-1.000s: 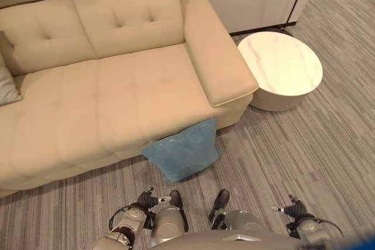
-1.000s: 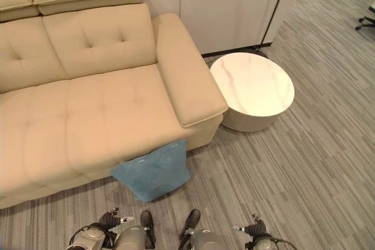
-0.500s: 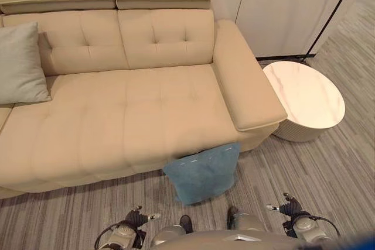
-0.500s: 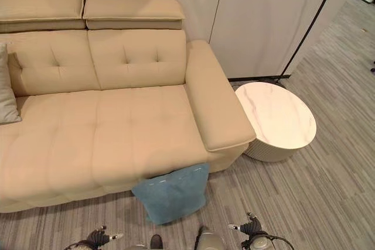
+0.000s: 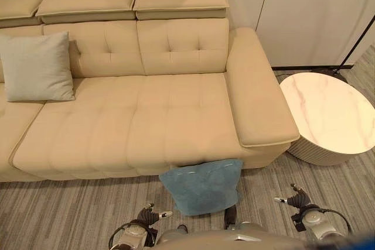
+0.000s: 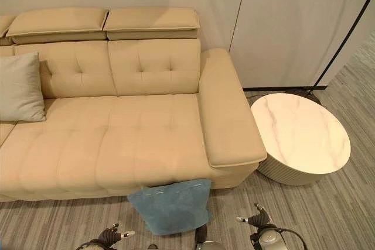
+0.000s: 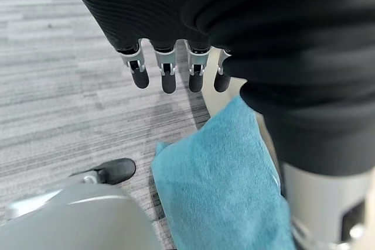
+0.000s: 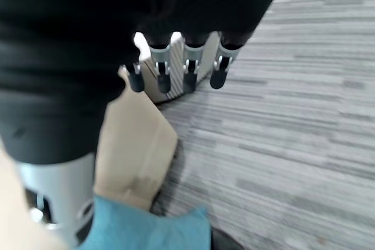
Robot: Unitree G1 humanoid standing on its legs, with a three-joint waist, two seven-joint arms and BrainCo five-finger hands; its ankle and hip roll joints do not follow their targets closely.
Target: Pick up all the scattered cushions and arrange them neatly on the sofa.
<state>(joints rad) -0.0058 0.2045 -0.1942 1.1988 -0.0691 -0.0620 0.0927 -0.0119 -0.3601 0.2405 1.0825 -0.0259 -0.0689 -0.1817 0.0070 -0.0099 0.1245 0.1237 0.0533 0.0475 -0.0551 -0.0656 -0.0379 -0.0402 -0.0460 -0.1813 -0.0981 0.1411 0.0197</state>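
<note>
Blue cushion (image 5: 203, 186) leans on floor against sofa (image 5: 146, 115) front edge, near armrest end. Grey cushion (image 5: 36, 66) already on seat. Left robot hand (image 7: 176, 68) and right robot hand (image 8: 176, 71) hang empty, fingers straight. I judge blue cushion soft, light; best gripped at top edge.

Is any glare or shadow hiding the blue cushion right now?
No: left eye view, the blue cushion is evenly lit against the sofa front; sheen only on the round table. Left wrist view, it shows plainly past the left hand.

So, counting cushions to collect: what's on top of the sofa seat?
One grey cushion stands at the sofa's left end against the backrest. The blue cushion leans on the floor, its top edge visible against the seat front.
</note>
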